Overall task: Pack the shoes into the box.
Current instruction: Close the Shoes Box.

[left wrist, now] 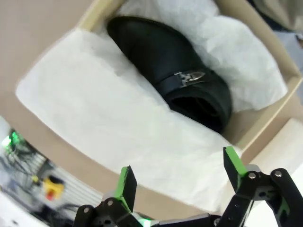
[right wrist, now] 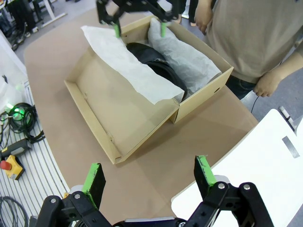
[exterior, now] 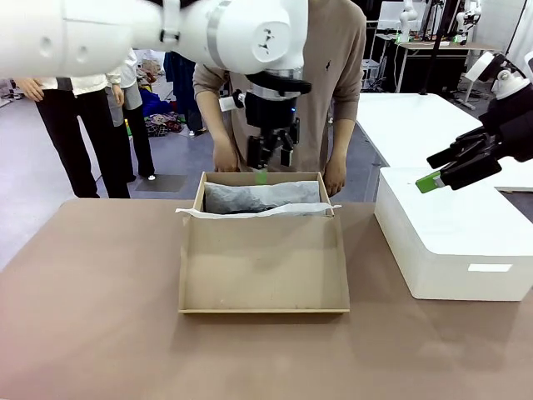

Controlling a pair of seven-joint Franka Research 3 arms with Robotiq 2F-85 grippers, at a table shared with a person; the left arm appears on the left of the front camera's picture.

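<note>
The brown surface (exterior: 83,317) carries a white block (exterior: 450,242) and, beside it, the cardboard box (exterior: 263,267) with its lid flap open. One black buckled shoe (left wrist: 165,61) lies inside on tissue paper (left wrist: 94,113). The left tool (left wrist: 180,172) hangs above the box, jaws wide and empty. The right tool (right wrist: 149,171), equally wide and empty, hangs over the block.

light was bright and even; the box (exterior: 263,275) cast only a thin soft shadow on the table (exterior: 83,317). through my left wrist camera the tissue paper (left wrist: 94,118) looked nearly washed out, the shoe (left wrist: 161,56) carried a dull sheen, and the lower-left corner was blurred. my right wrist view bowed at the edges.
</note>
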